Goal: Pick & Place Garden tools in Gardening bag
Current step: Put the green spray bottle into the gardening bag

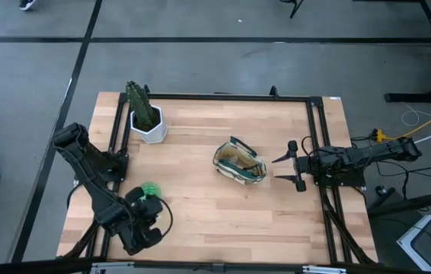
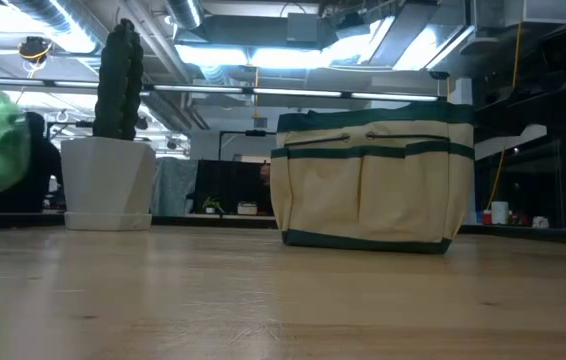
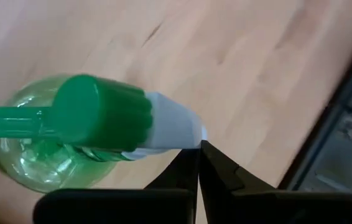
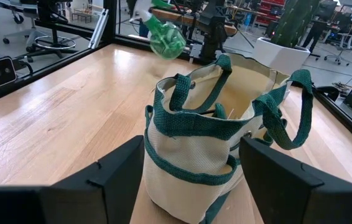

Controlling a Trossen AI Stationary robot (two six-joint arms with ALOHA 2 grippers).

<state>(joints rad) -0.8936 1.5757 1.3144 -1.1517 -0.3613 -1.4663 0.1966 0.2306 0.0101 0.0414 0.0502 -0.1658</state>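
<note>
Left gripper clenched on translucent bright green plastic spray bottle, near left; right gripper released beside tan fabric bag.

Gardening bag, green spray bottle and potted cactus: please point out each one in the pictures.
gardening bag (image 2: 368, 180): low view, on the tan front pocket panel.
green spray bottle (image 3: 98, 112): left wrist view, on the solid green cap.
potted cactus (image 1: 141, 103): high view, on the green stem above the white pot.

You'll find no readable text, no labels, no brand marks, no numbers, no signs on anything in view.
</note>
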